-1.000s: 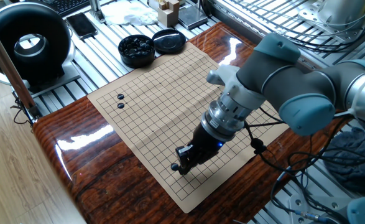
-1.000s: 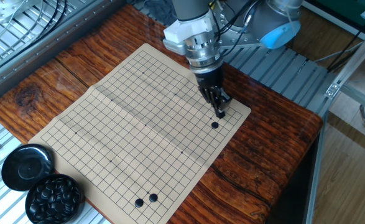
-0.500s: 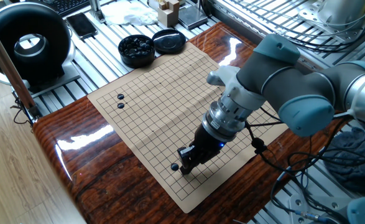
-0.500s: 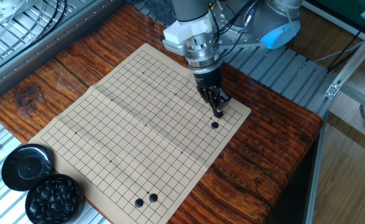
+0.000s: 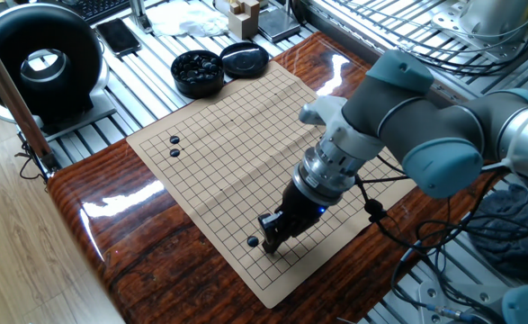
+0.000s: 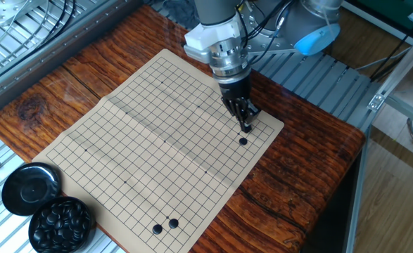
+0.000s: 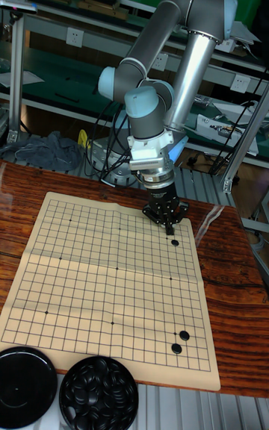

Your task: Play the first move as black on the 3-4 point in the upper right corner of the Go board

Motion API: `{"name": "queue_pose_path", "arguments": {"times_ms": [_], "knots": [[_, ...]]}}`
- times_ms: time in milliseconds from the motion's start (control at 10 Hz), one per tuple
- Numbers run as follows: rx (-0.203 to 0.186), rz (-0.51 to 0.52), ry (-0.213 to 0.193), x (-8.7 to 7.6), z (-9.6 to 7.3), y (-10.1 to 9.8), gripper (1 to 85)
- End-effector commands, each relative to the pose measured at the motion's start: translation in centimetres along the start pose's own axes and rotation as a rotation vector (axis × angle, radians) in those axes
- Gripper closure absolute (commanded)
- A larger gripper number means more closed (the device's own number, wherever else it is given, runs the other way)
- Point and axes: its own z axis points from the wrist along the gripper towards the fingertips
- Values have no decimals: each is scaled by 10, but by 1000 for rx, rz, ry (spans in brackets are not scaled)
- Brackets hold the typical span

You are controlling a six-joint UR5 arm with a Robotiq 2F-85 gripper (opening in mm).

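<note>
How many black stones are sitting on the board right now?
3. One stone lies just below the gripper; a pair sits side by side near the board corner closest to the bowl of stones.

Go board [image 6: 143,133] flat on the surface [image 6: 297,176]. One stone [image 6: 243,141] near its far corner, just beside the gripper [image 6: 247,127]. Two stones [image 6: 165,226] close together near the opposite edge. Bowl of stones [image 6: 60,224] and lid [image 6: 30,188] side by side off the board.
</note>
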Motion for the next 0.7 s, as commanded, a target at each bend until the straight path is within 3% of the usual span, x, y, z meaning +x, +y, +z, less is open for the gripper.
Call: {"name": "queue_pose_path", "arguments": {"times_ms": [0, 400, 600], "knots": [[-11, 0, -3, -2, -1, 2, 737], [-9, -10, 0, -1, -1, 1, 647], [-12, -9, 2, 0, -1, 2, 647]]}}
